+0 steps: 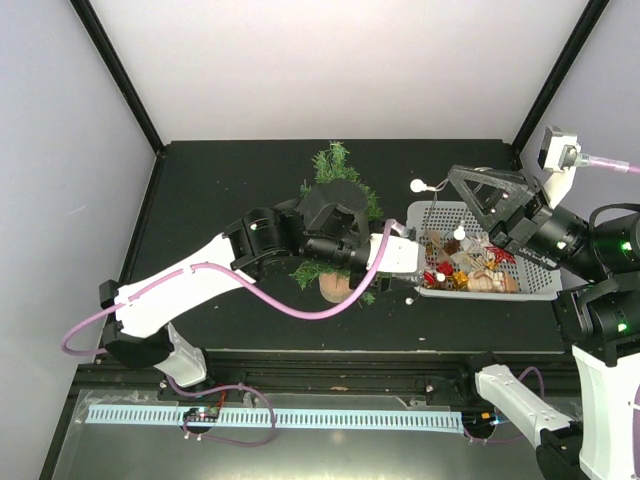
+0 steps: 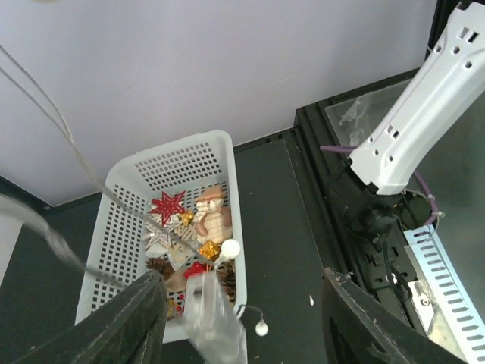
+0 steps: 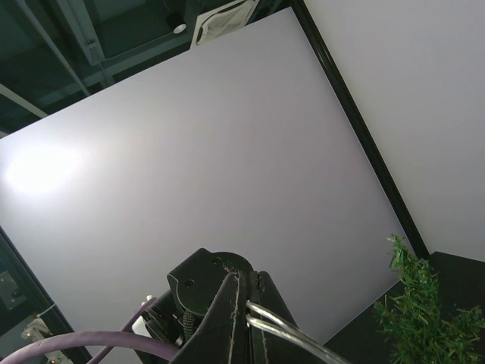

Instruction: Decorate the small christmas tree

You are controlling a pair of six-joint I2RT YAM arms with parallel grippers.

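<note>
Robot lab cell: white panel walls [image 1: 300,60], black table [image 1: 230,190], mounted robot arms [image 1: 190,285].

Black surface [image 1: 220,200], small christmas tree [image 1: 335,162] standing near its middle on a round tan base, white perforated basket [image 1: 530,293] of ornaments at 3 o'clock, white bulb [image 1: 418,185] off the basket's 11 o'clock corner, second bulb [image 1: 408,300] at its 7 o'clock corner.

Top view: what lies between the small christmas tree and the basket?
The left gripper sits in that gap, with a white bulb hanging farther back, as the top view shows.
</note>
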